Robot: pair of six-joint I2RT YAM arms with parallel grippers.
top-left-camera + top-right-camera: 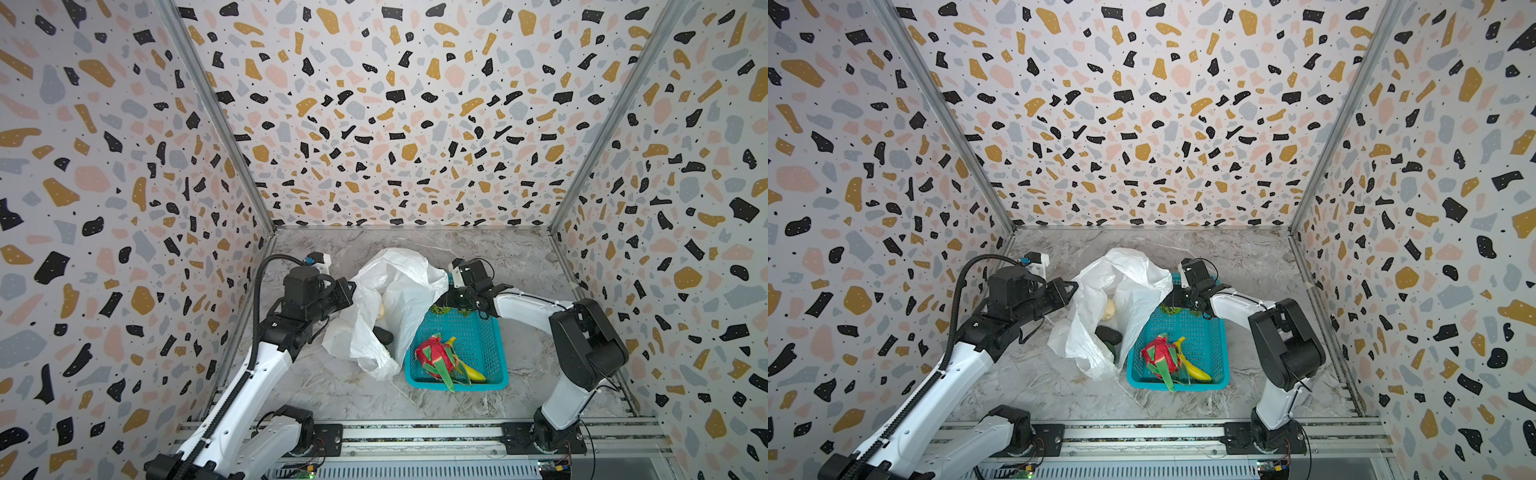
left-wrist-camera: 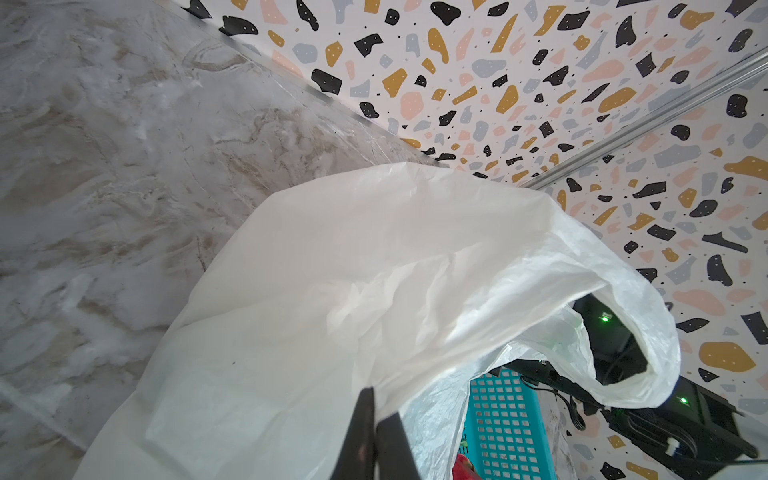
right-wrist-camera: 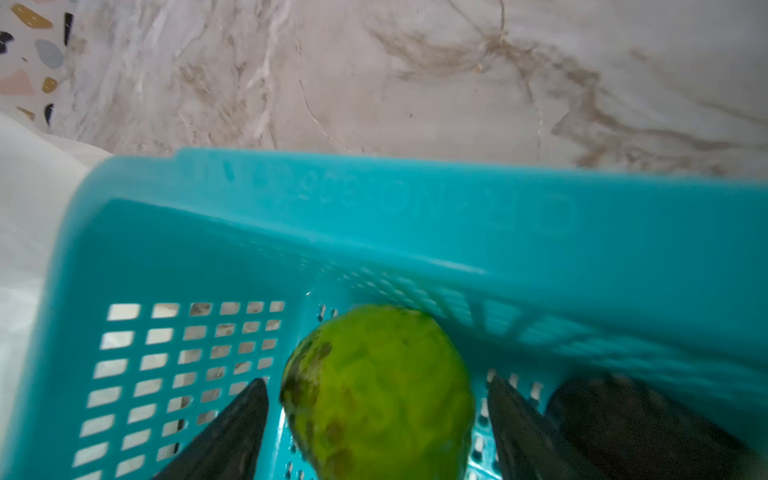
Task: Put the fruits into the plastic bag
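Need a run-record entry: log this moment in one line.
left gripper shut on plastic bag | right gripper open around green fruit | dragon fruit, banana in basket

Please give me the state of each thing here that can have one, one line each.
plastic bag: open, edge held up
left gripper: shut on the plastic bag
right gripper: open, astride the green fruit
green fruit: in the basket
dragon fruit: in the basket
banana: in the basket
dark fruit: inside the bag
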